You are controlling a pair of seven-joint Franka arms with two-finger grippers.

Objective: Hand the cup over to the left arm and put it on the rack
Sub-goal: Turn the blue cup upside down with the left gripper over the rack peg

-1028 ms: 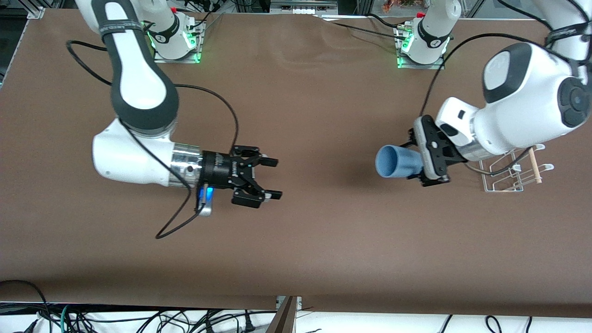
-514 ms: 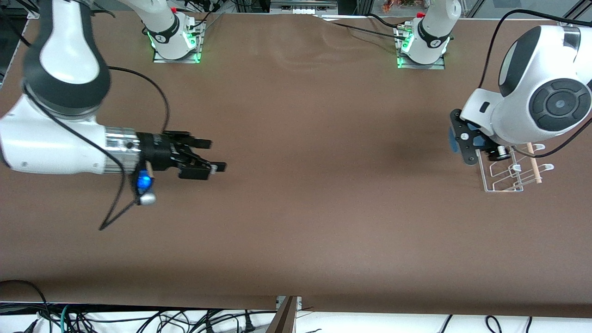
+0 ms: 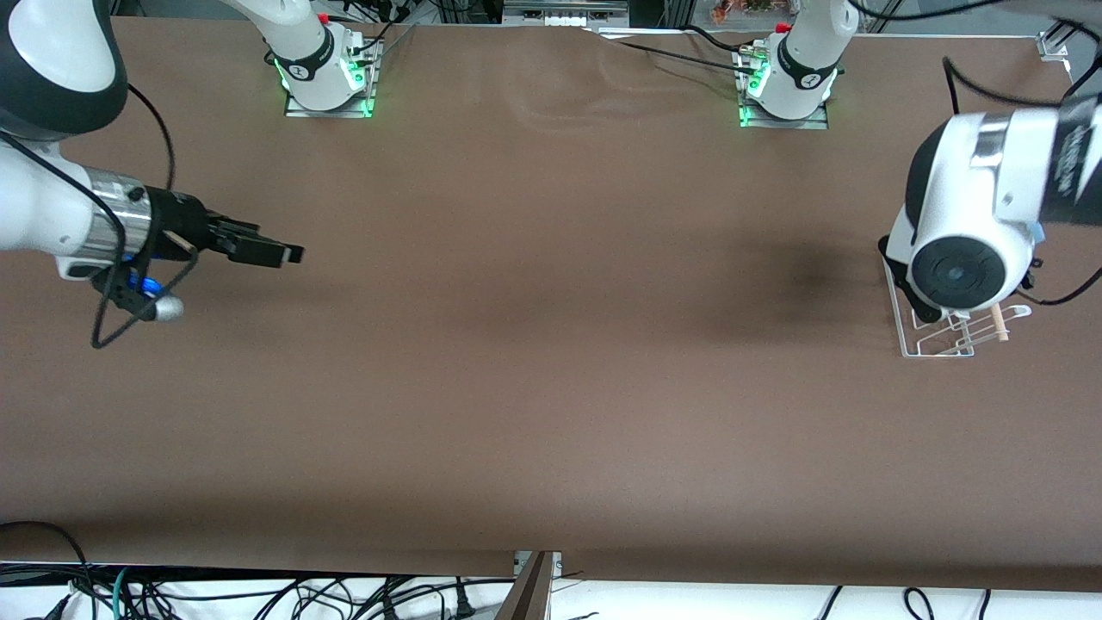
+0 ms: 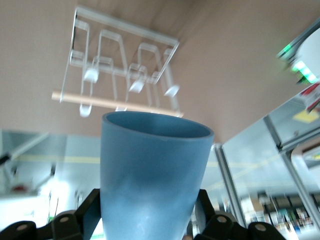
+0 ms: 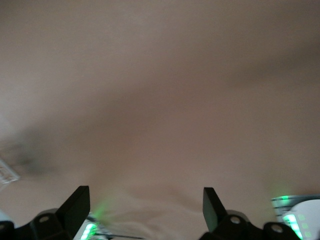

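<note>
The left arm (image 3: 973, 224) hangs above the rack (image 3: 943, 331) at the left arm's end of the desk (image 3: 551, 387), and in the front view its bulky white wrist covers its own pincer and the cup. The left wrist view shows what the front view hides: the left pincer (image 4: 147, 220) is pinching the cup (image 4: 150, 175) near its base, black fingers (image 4: 87, 212) pressed against either side of the tapered blue wall. The cup's open mouth points away from the wrist toward the rack (image 4: 122, 75), which lies in line with it on the brown desk surface. The cup is in the air over the rack, not touching it.

The rack is a small white wire frame with looped pegs, and a pale wooden dowel (image 4: 117, 102) runs along one side of it. It stands near the desk edge at the left arm's end, nearer to the front camera than the left arm's base (image 3: 783, 86).

The right pincer (image 3: 258, 250) is over the desk toward the right arm's end, well apart from the cup and the rack. Its fingers are spread and hold nothing; in the right wrist view the two black fingertips (image 5: 75, 205) stand wide apart with only bare brown desk between them. A black cable (image 3: 129, 301) loops under the right wrist, beside a small blue light.
</note>
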